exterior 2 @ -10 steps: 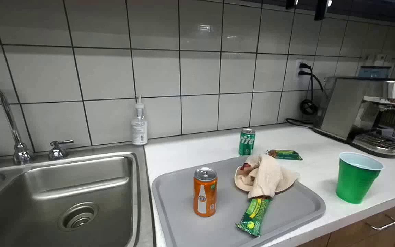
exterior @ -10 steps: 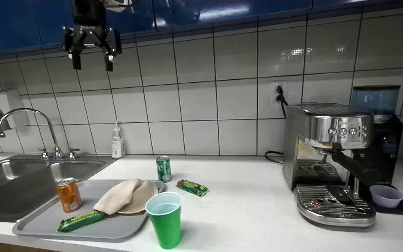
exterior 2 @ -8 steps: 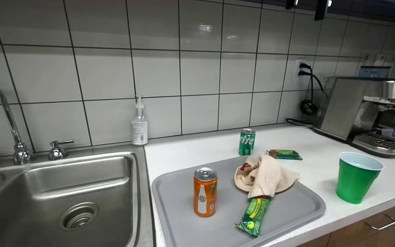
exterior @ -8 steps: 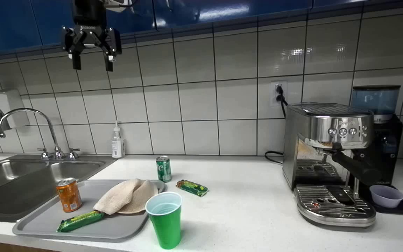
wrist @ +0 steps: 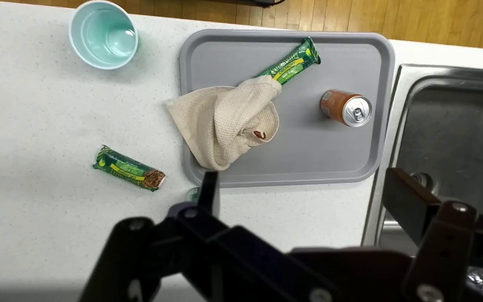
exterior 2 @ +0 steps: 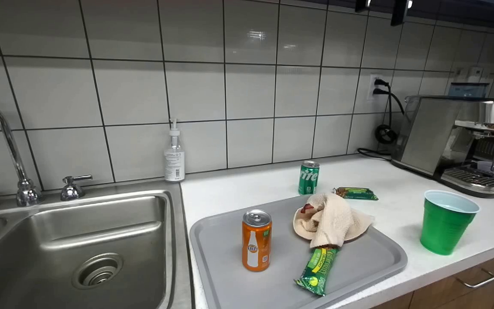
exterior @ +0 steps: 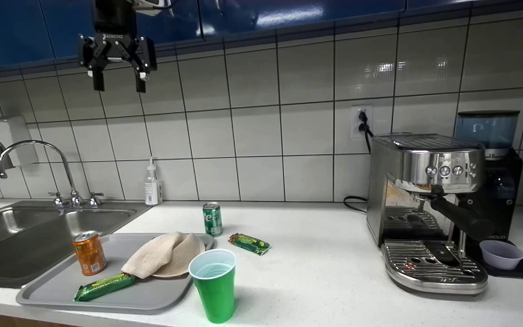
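In an exterior view, the gripper [exterior: 120, 89] hangs high above the counter [exterior: 307, 254], jaws apart, holding nothing; a low sideways sweep could topple the cup [exterior: 216, 293]. In an exterior view, the cloth [exterior 2: 332, 219] lies on the tray [exterior 2: 225, 240] over one end of a bar [exterior 2: 318, 271], so pulling it might drag the bar. In the wrist view, the tray also carries the orange can [wrist: 338, 105]; glare inside the cup leaves its contents uncertain.

White tile wall [exterior: 257, 131], blue upper cabs [exterior: 325, 12] (v. glossy), white ctr [exterior: 316, 263] w/ wood drawer [exterior 2: 453, 292], wood flr [wrist: 447, 21]
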Motion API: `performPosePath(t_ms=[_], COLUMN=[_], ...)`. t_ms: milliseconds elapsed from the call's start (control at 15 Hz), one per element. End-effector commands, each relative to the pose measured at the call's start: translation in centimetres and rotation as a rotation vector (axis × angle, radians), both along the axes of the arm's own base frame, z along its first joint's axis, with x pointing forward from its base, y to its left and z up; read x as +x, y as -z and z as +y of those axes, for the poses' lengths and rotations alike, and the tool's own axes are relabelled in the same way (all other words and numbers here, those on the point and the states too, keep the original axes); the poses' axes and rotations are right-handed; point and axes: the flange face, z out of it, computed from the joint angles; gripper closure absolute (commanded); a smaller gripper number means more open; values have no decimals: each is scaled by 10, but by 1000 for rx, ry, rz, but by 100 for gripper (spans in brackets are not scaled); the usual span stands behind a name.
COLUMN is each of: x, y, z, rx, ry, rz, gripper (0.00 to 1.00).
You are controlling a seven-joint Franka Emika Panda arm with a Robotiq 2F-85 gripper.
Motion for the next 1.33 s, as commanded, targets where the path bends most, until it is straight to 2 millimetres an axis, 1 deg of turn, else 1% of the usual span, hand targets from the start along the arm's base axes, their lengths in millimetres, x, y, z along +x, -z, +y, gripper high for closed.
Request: performPosePath(t_ms=[0, 333, 667, 1000, 1133, 1267], x=[-10, -27, -51, -73, -76, -74], y=[-1, 11, 29, 61, 75, 90], z=[22, 60, 87, 108, 115, 123], rx=[-25, -20, -32, -49, -44, -47], ry=[-67, -148, -201, -231, -245, -253], rz=[-39, -57, -88, -97, -95, -91], gripper=[0, 0, 0, 0, 0, 0])
